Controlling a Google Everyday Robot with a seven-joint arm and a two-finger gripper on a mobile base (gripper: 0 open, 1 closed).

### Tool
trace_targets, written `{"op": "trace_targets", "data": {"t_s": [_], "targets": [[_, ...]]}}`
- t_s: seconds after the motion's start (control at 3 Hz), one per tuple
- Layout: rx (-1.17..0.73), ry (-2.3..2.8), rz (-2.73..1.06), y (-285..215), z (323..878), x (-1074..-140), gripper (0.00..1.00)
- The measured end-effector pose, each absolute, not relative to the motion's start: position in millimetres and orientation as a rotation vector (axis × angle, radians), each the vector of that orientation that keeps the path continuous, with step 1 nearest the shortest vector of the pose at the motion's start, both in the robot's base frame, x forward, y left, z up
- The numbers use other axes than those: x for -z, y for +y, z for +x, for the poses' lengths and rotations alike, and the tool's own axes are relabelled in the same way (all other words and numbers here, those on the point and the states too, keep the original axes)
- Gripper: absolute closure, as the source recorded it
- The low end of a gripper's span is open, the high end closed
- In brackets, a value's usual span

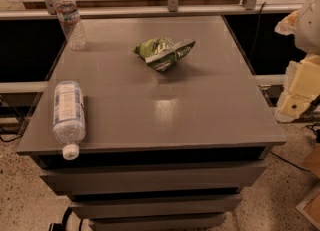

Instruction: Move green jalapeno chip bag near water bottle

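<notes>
Nearest me are three stepped drawer fronts (150, 175) under the grey table (200, 120). On the top I count two bottles and one bag.

The closer bottle is the fat bottle (68, 112) with the big white-and-blue label. It lies on its side by the left edge, its long axis running near to far, and its white cap (70, 151) reaches the front lip.

Off the right side of the table, clear of its edge, hangs the one gripper (301, 87), a pale yellowish shape partly cut off from where I stand. It touches nothing on the table and holds nothing that I can see. It is wide open.

Farther back, around the middle of the table's far half, lies the green jalapeno chip bag (164, 53), crumpled and resting on the surface. Its long axis runs roughly left to right, the right end angled a little toward the back, with the pale strip edge slanting the same way.

Farthest off, the water bottle (70, 21) stands upright at the back left corner, well apart from the bag, just before the rail (200, 11) behind the table.
</notes>
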State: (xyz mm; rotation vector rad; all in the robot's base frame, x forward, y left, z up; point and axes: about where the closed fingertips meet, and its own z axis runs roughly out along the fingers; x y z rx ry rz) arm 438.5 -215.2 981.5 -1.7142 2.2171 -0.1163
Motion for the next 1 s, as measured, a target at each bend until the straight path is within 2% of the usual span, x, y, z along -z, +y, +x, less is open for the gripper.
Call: {"op": "trace_targets", "data": {"t_s": [0.67, 1.0], "targets": [[0.108, 2.166, -1.715, -208.7, 446.3, -989.3, 0.0], [0.075, 2.064, -1.726, -195.0, 477.4, -1000.5, 0.0]]}}
